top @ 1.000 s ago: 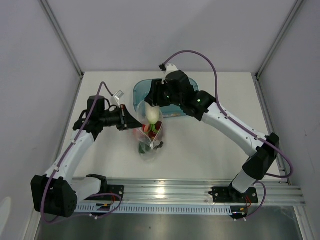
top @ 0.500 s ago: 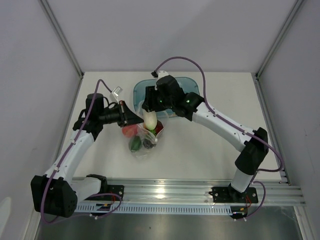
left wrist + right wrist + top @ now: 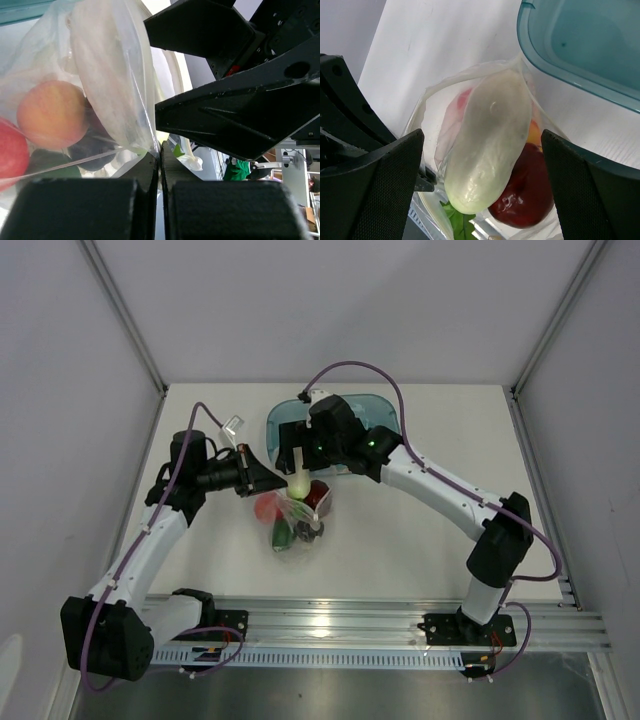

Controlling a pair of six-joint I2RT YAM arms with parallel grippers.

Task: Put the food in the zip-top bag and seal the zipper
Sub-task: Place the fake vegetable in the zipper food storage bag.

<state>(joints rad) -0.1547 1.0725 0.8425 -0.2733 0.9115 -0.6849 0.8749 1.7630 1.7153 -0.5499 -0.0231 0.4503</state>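
Over on the left, the left pincer [image 3: 160, 157] is pinching a fold of the zip-top bag [image 3: 298, 525] tight between its closed fingers, at the mouth edge. The bag is lying near the middle of the table [image 3: 400, 540], just on the near side of the teal tub [image 3: 285, 423], which is sitting by the far edge. Through the plastic a red piece [image 3: 265, 505], a green piece [image 3: 282, 537], a peach [image 3: 50, 120] and a dark red apple [image 3: 525, 197] are showing. The white oblong [image 3: 490, 150] is standing tilted at the bag's mouth, on top of the others. Above it the right pincer [image 3: 300, 455] is hanging with its fingers spread wide, touching neither side of the oblong.
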